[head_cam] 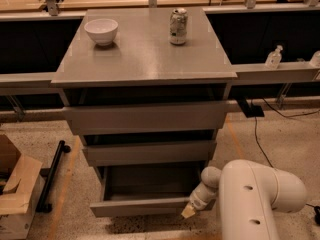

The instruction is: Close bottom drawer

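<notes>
The grey cabinet [145, 64] has three drawers. The bottom drawer [142, 205] is pulled partly out, showing its plain grey box interior [150, 181] above its flat grey front. My gripper [190, 211] is at the drawer front's right end, touching or nearly touching its outer face. My white arm [255, 201] fills the lower right. The middle drawer front [150, 153] and the wide top drawer front [147, 117] sit above it.
A white bowl [101, 31] and a drink can [178, 26] stand on the cabinet top. A cardboard box [15, 189] and a black bar [52, 174] lie on the floor to the left. Cables [260, 139] trail on the floor at right. Bottles [274, 57] stand on the right ledge.
</notes>
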